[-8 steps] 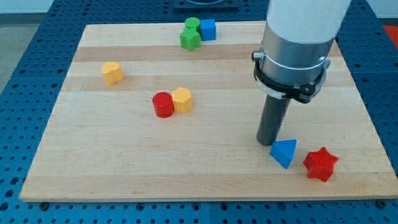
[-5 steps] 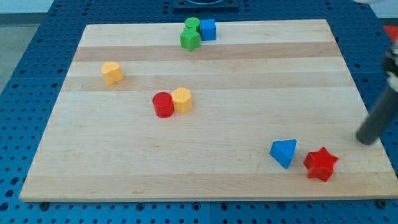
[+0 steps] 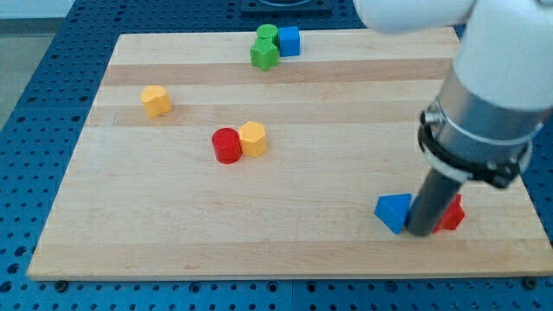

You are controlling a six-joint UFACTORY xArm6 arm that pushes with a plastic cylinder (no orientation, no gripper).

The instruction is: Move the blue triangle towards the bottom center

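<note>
The blue triangle (image 3: 393, 211) lies on the wooden board (image 3: 285, 164) at the view's lower right. My tip (image 3: 421, 231) stands right against its right side, between it and the red star (image 3: 452, 215), which the rod partly hides. The rod comes down from the grey arm at the view's right.
A red cylinder (image 3: 226, 145) and a yellow block (image 3: 253, 138) touch near the board's middle. Another yellow block (image 3: 155, 100) sits at the left. Two green blocks (image 3: 264, 53) and a blue cube (image 3: 289, 40) cluster at the top edge.
My tip went from the blue triangle's upper left out to the view's right edge, then came back in between the blue triangle and the red star. The red star has been pushed a little toward the back and turned; the other blocks have barely shifted.
</note>
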